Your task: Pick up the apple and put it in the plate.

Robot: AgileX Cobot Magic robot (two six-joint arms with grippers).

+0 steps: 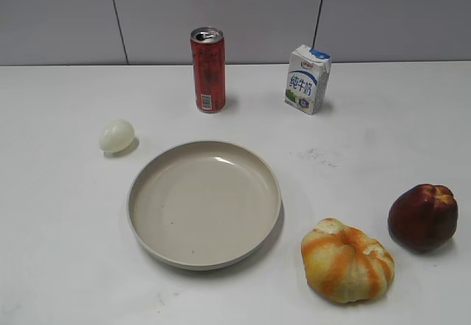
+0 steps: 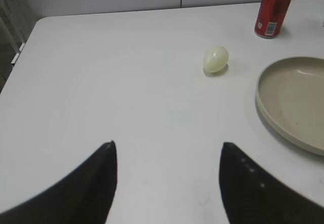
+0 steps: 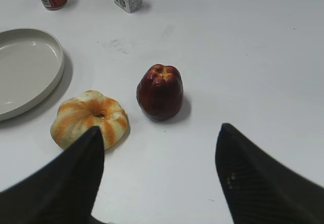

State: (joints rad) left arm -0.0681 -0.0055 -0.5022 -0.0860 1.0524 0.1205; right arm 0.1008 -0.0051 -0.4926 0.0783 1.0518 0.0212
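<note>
The dark red apple (image 1: 422,217) sits on the white table at the right edge of the exterior view. It also shows in the right wrist view (image 3: 160,92), a little ahead of my right gripper (image 3: 160,128), which is open and empty. The beige plate (image 1: 147,222) lies empty at the table's middle; its rim shows in the right wrist view (image 3: 56,72) and the left wrist view (image 2: 263,107). My left gripper (image 2: 168,144) is open and empty over bare table, left of the plate. Neither gripper appears in the exterior view.
An orange-and-yellow ribbed pumpkin-like fruit (image 1: 346,260) lies just left of the apple, between it and the plate. A pale egg-shaped object (image 1: 116,135) sits beyond the plate's left. A red can (image 1: 208,69) and a milk carton (image 1: 307,79) stand at the back.
</note>
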